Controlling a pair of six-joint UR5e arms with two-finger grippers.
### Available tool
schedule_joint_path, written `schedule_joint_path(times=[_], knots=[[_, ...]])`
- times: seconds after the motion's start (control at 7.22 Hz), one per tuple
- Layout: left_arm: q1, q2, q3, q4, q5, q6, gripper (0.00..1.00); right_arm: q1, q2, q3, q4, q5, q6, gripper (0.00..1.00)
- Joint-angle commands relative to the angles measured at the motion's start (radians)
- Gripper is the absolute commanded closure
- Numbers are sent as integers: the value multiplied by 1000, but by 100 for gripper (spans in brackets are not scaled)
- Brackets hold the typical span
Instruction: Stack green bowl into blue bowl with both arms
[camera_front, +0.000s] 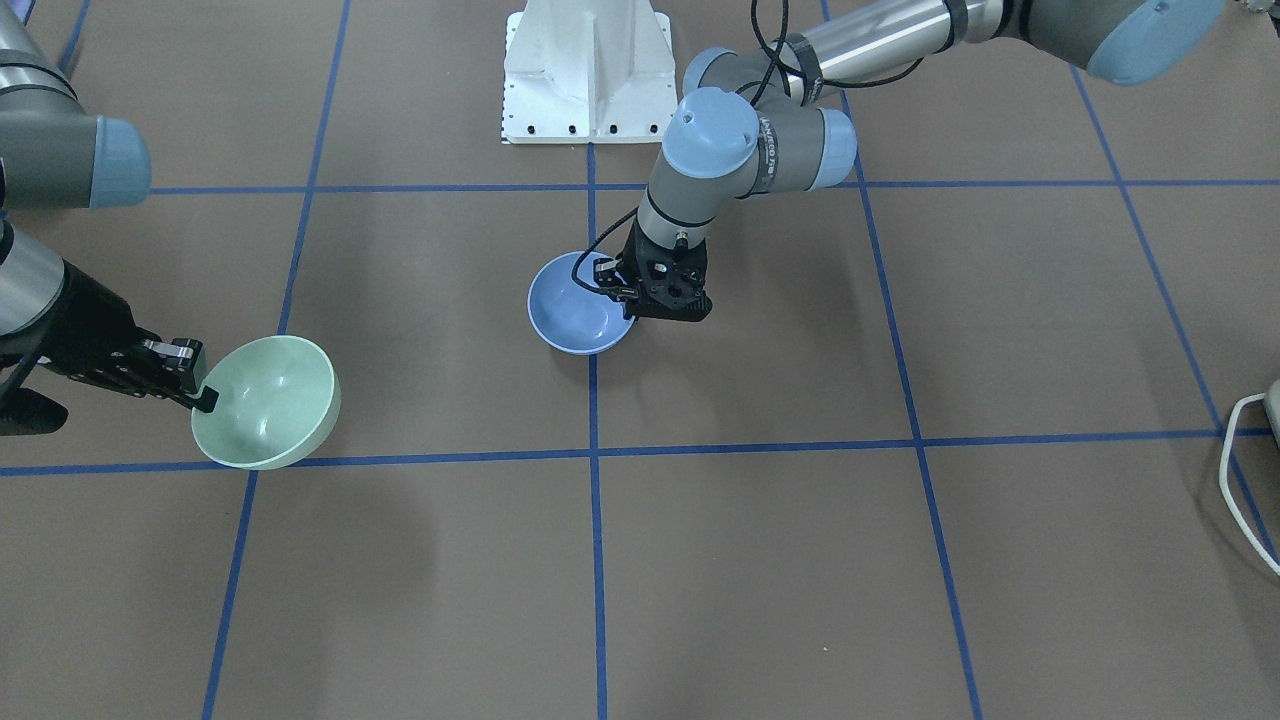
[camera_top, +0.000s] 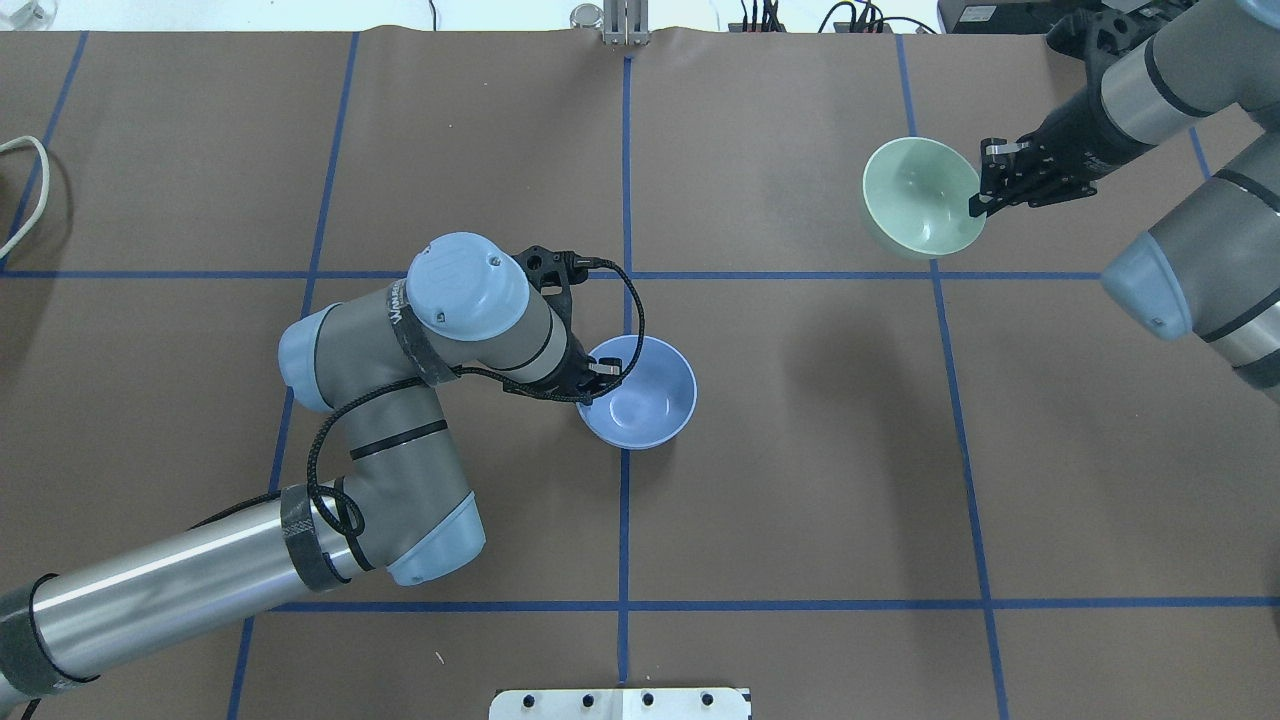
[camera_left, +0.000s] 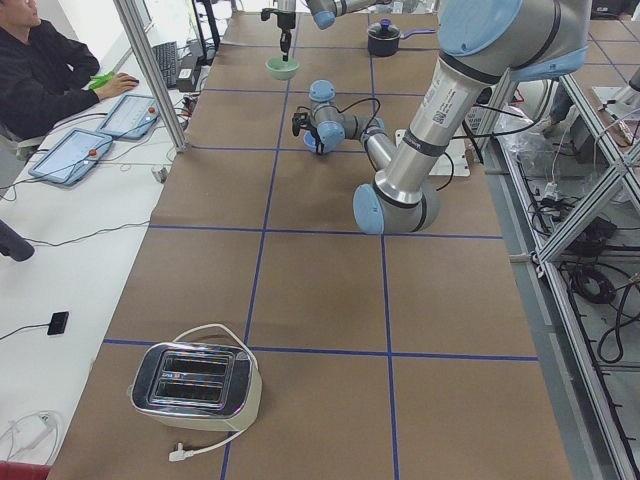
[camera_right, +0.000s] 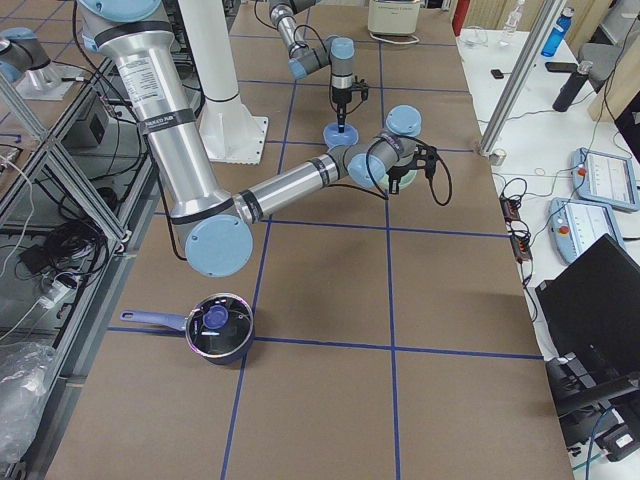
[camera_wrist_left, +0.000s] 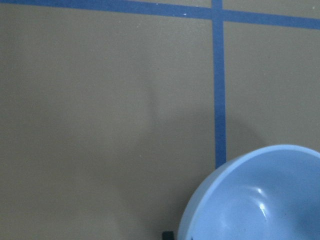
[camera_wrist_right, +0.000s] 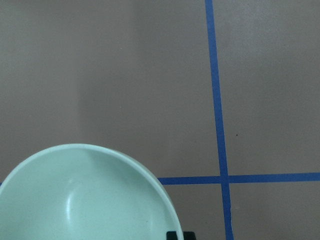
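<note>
The blue bowl (camera_top: 640, 392) sits near the table's middle on a blue tape line; it also shows in the front view (camera_front: 578, 305) and the left wrist view (camera_wrist_left: 260, 200). My left gripper (camera_top: 598, 378) (camera_front: 630, 298) is shut on its rim on the robot's left side. The green bowl (camera_top: 920, 195) (camera_front: 268, 400) (camera_wrist_right: 85, 195) hangs tilted above the table at the far right. My right gripper (camera_top: 982, 198) (camera_front: 200, 393) is shut on its rim. The bowls are far apart.
The white pedestal (camera_front: 588, 75) stands at the robot's base. A toaster (camera_left: 195, 385) sits at the table's left end, a dark pot (camera_right: 218, 328) at the right end. A white cable (camera_front: 1240, 470) lies at the left edge. An operator (camera_left: 40, 70) sits beyond the table.
</note>
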Motion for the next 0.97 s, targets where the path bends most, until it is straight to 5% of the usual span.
schedule_joint_path(times=[0.0,0.28,0.55,0.83], knots=[[0,2,-4,-8,-2,-9,91,0,1,1,-1,0,0,100],[0,5,-7,-19,-2,-4,40,0,1,5,-1,3,0,100],[-4,28,-35,-52,-3,-3,3,0,2,10,2,1,0,100],[-79,136,-183,-48,-52,20,3,-54,34,36,1,-11,81,100]])
